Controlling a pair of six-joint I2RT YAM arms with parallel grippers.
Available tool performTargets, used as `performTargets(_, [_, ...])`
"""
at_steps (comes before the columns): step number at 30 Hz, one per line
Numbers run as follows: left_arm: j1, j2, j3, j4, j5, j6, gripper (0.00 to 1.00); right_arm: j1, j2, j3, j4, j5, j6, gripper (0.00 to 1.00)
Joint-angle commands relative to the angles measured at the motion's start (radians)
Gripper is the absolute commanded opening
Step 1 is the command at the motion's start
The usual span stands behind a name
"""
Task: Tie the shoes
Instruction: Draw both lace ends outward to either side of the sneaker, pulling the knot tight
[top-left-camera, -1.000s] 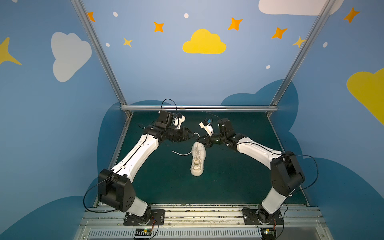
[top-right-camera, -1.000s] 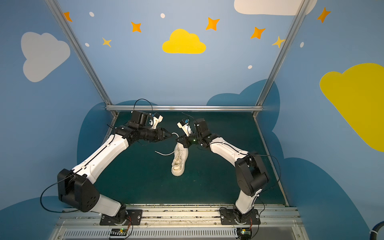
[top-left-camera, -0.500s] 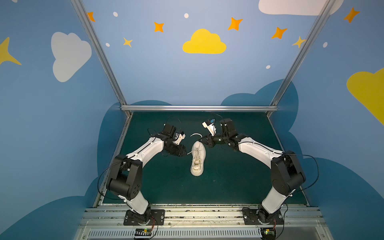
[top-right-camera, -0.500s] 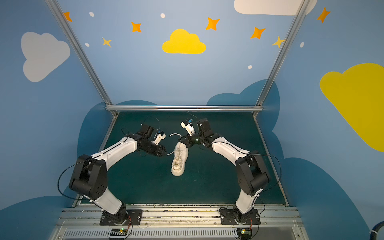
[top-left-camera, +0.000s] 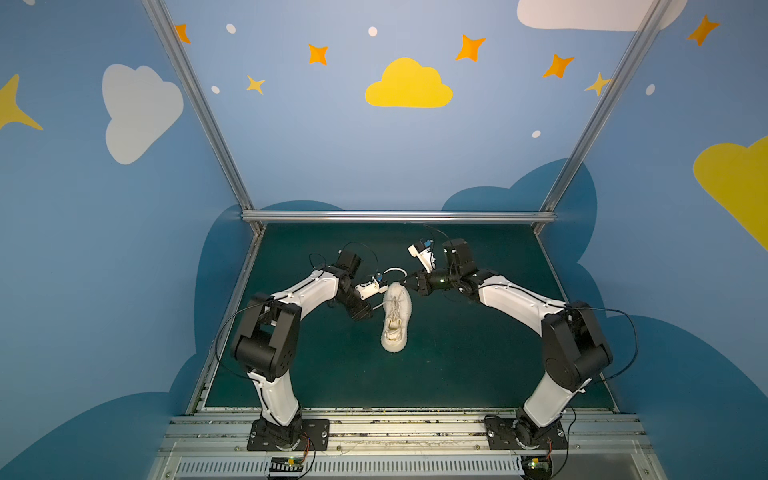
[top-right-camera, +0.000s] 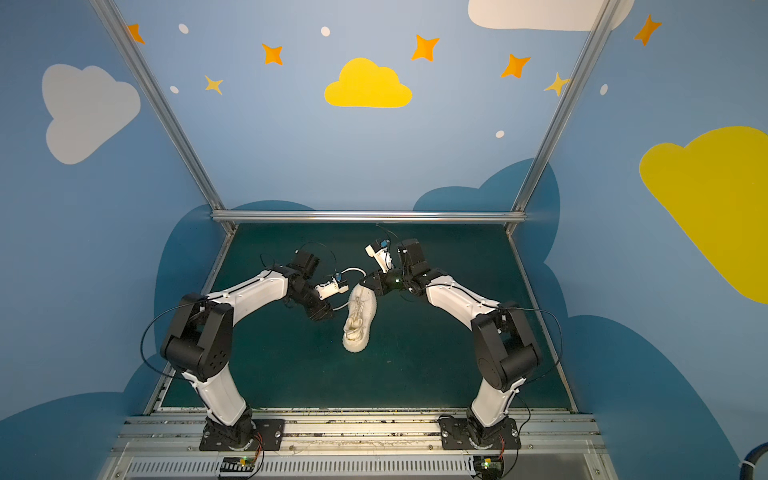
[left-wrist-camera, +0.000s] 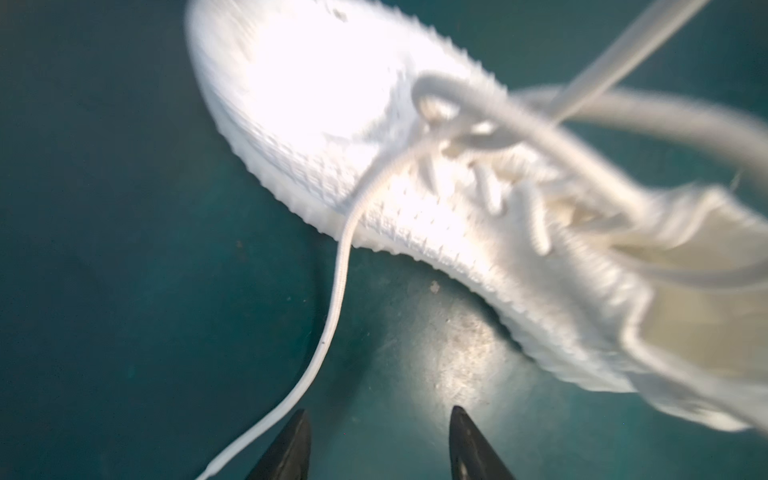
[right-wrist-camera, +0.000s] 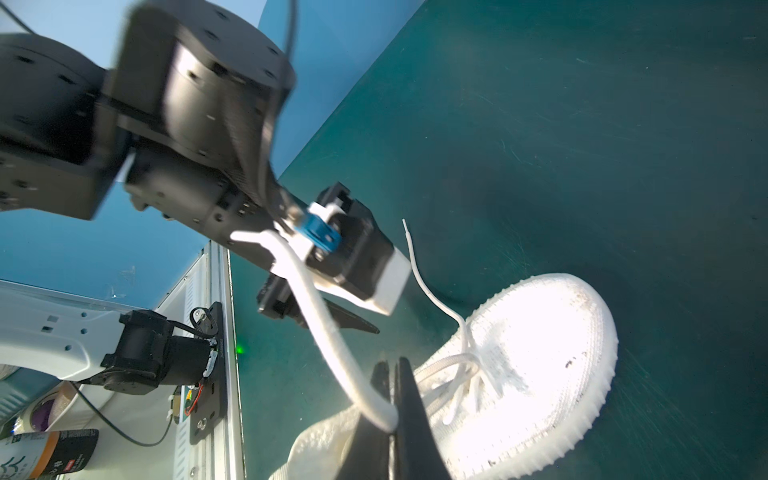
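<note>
The cream knit shoe (top-left-camera: 396, 318) (top-right-camera: 359, 322) lies on the green mat with its toe toward the back. In both top views my left gripper (top-left-camera: 365, 313) (top-right-camera: 326, 313) is low on the mat, just left of the shoe. In the left wrist view it (left-wrist-camera: 379, 410) stands open with only mat between its fingers. One thin lace (left-wrist-camera: 332, 316) runs from the shoe past the outside of one finger (left-wrist-camera: 297, 444). My right gripper (top-left-camera: 409, 284) (right-wrist-camera: 392, 365) hovers at the shoe's toe end, shut on the other lace (right-wrist-camera: 316, 320). That lace arches toward the left arm's wrist (top-left-camera: 395, 271).
Blue walls close in the mat (top-left-camera: 478, 353) on the left, the right and behind a metal back rail (top-left-camera: 399, 216). The arm bases stand on an aluminium rail (top-left-camera: 399, 428) at the front. Bottles (right-wrist-camera: 45, 453) stand outside the front edge.
My left arm has swung down from beside the right gripper, behind the shoe, to the mat left of the shoe. The right gripper has barely moved and keeps its lace.
</note>
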Motion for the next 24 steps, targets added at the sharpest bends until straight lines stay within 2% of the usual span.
performTargets(1, [-0.002,0.035,0.042,0.028,0.015,0.098,0.52,-0.008,-0.025,-0.008,0.015,-0.027,0.010,0.00])
performTargets(15, [-0.033,0.210,0.157,0.034,0.023,0.091,0.38,-0.023,-0.026,-0.020,0.019,-0.051,0.025,0.00])
performTargets(20, [-0.047,0.229,0.158,0.042,0.008,0.082,0.20,-0.025,-0.036,-0.033,0.021,-0.052,0.036,0.00])
performTargets(22, [-0.051,0.213,0.131,0.072,-0.031,0.071,0.06,-0.026,-0.048,-0.045,0.027,-0.050,0.042,0.00])
performTargets(24, [-0.050,0.177,0.100,0.106,-0.080,0.051,0.03,-0.026,-0.061,-0.057,0.030,-0.047,0.046,0.00])
